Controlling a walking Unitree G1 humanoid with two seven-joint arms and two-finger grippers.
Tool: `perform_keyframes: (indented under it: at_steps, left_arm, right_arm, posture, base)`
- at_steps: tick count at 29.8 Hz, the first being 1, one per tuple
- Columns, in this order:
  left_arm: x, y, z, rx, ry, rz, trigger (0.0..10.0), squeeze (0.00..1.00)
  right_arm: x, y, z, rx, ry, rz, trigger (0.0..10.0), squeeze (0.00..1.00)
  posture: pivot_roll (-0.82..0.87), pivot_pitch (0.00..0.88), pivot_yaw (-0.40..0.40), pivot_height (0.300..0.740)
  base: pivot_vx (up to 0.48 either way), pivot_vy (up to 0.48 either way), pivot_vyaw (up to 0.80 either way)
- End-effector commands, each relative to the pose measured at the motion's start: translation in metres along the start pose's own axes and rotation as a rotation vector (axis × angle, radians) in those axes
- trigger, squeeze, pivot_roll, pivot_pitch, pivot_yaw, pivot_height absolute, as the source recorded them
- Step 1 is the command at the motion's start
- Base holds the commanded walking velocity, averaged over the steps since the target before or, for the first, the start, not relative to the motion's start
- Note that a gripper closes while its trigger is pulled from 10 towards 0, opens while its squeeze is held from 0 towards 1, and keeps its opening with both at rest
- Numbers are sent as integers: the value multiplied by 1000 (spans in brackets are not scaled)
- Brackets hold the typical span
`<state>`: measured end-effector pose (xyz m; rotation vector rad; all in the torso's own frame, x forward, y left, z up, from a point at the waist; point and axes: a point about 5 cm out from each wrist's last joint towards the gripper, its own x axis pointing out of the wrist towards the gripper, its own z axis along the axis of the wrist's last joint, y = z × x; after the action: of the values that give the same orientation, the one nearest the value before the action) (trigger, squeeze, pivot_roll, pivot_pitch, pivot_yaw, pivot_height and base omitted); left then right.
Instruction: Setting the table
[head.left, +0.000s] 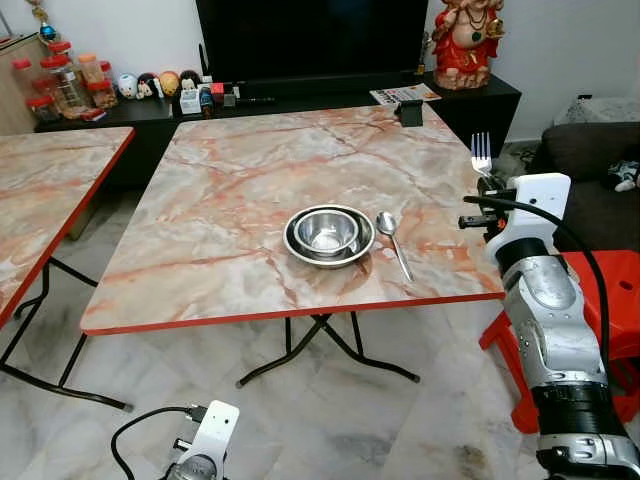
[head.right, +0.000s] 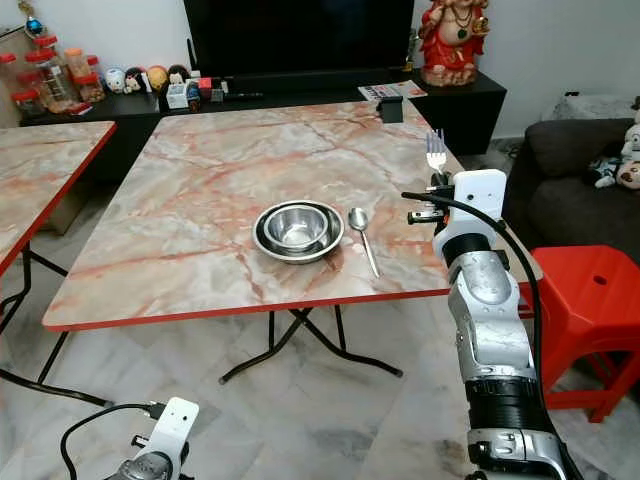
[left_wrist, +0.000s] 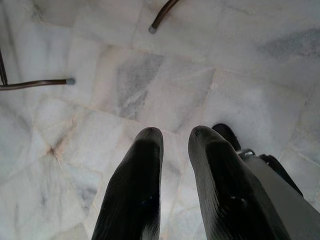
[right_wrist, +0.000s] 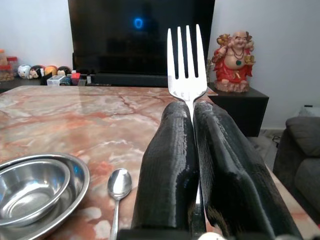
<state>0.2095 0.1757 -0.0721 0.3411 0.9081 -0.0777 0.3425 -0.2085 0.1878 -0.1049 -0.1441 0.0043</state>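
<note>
Steel fork (right_wrist: 186, 62) is sticking up from the right gripper's (right_wrist: 192, 107) clamped fingers, could twist loose landing beside the spoon (right_wrist: 119, 187)

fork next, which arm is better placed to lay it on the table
Right. The right hand already grips the fork at the table edge near the spoon; the left hand hangs over the floor.

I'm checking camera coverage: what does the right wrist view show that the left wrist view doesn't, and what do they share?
Right wrist view: the right claw shut on a silver metal fork, tines up, over the pink marble-patterned table, beside the nested steel bowls and the steel spoon.

Left wrist view: the left claw, slightly open, hanging over the white marble floor.

Shared: each looks along its own two black fingers.
</note>
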Motion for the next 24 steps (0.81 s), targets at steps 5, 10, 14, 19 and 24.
perform_keyframes:
  at_steps: [5,10,14,19,24]
  left_arm:
    - [0,3,-2,9,19,16,10000,0]
    - [0,2,-2,7,20,16,10000,0]
    - [0,2,-2,5,22,16,10000,0]
    - [0,3,-3,3,23,18,10000,0]
    - [0,3,-3,3,24,17,10000,0]
  right_arm:
    - [2,1,6,-22,-16,11,10000,0]
    - [1,-1,3,-31,7,2,10000,0]
    - [1,-3,2,-19,15,-12,10000,0]
    - [2,-3,2,-23,16,-12,10000,0]
    - [2,-3,3,-20,15,-11,10000,0]
  posture:
    - [-95,0,36,728]
    - [-94,0,34,728]
    - [-95,0,33,728]
    - [-94,0,34,728]
    - [-94,0,34,728]
  base:
    - [305,0,0]
    - [319,0,492]
    - [321,0,277]
    - [324,0,0]
    - [322,0,0]
